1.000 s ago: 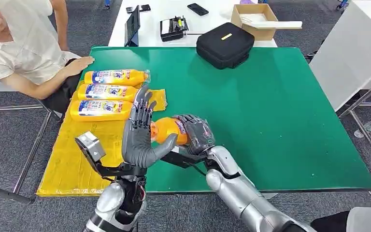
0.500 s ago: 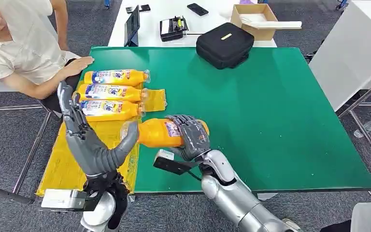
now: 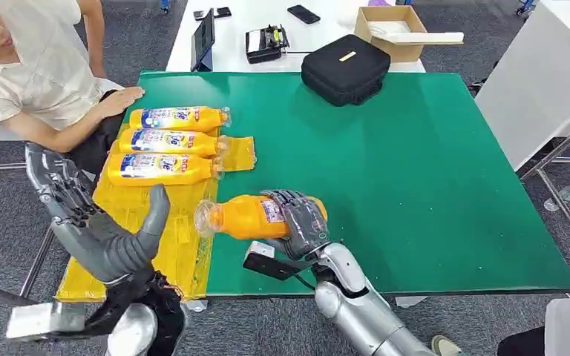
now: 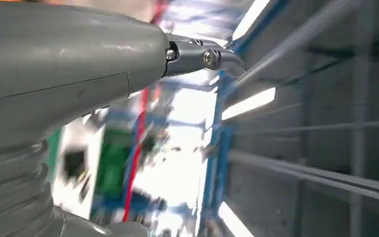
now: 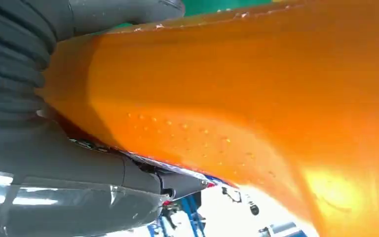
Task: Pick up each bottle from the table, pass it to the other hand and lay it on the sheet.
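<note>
Handover is best completed if the orange bottle [image 3: 246, 216], clasped by the right hand [image 3: 300, 219], is kept level until the wide-spread left hand [image 3: 93, 222] is wrapped around its free end.

The held bottle [image 3: 246, 216] is glossy orange plastic with a clear cap end and a printed label; in the right wrist view its skin [image 5: 256, 113] shines, dotted with small raised bumps. Three more bottles [image 3: 165, 142] of the same shiny plastic lie on the yellow sheet [image 3: 122, 256], which looks like thin crinkled plastic with a slight sheen. The green table [image 3: 415, 178] beside the sheet is smooth and matt. The right hand [image 3: 302, 219] and left hand [image 3: 96, 230] look like matt grey plastic, ribbed at the wrist; the forearms are brushed silver metal. At the table's far edge sit a matt black fabric case [image 3: 346, 68] and, beyond it, a brown cardboard box [image 3: 393, 31].
</note>
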Robot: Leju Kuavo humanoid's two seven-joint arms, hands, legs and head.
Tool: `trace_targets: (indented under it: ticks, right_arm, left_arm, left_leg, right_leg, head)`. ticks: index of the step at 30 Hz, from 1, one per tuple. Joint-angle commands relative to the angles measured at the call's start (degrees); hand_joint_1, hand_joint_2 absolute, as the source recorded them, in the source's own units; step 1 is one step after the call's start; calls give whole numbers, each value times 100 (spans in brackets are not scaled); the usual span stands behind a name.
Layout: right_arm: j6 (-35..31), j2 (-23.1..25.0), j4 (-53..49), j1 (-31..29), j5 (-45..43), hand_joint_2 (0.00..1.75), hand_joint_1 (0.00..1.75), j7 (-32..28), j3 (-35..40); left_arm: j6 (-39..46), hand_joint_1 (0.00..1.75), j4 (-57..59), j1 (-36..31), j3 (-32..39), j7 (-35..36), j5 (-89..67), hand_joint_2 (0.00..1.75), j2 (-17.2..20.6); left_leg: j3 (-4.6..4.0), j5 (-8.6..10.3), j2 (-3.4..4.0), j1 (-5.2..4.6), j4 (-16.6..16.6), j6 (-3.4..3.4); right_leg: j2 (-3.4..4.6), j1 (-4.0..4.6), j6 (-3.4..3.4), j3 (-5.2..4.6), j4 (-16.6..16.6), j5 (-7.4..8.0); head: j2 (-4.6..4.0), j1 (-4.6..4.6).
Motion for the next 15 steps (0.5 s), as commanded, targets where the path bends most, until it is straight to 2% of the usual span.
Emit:
trace_targets:
  ticks: [1,4,7,12,14,15]
  right_arm:
    - [-79,-249,-229,145,-1,175,175,30,-264]
    - [-169,-330,-417,240,-161,175,175,-98,-409]
    - [-250,-329,-656,314,-391,175,175,-319,-517]
    - [-301,-277,-817,280,-525,175,175,-381,-602]
    - [-246,-272,-796,241,-549,175,175,-400,-579]
    - [-215,-263,-766,226,-576,175,175,-409,-570]
  left_arm:
    - [-1073,0,703,-10,86,761,1179,175,173]
    - [-1514,0,998,1,101,845,1542,175,135]
    - [-1850,0,1108,31,128,861,1848,175,137]
    - [-2005,0,1007,82,148,730,1889,175,154]
    - [-2035,0,1048,71,106,717,1844,175,162]
    - [-2074,0,1115,53,78,753,1840,175,164]
  left_leg:
    - [29,-7,9,0,-6,2]
    - [41,-7,3,3,-10,1]
    - [20,-2,3,-4,-8,2]
    - [42,-16,19,2,-5,0]
    - [20,-7,11,-1,-3,1]
    - [43,-18,22,3,-2,1]
  right_leg:
    - [-1,5,-19,30,-10,-5]
    - [-9,8,-28,47,-17,-8]
    - [-4,-2,-13,19,-9,-3]
    - [6,7,-29,41,-11,-11]
    - [3,2,-17,18,-5,-5]
    - [8,9,-31,41,-8,-12]
  head:
    - [0,0]
    - [0,0]
    - [0,0]
    - [0,0]
    - [0,0]
    - [0,0]
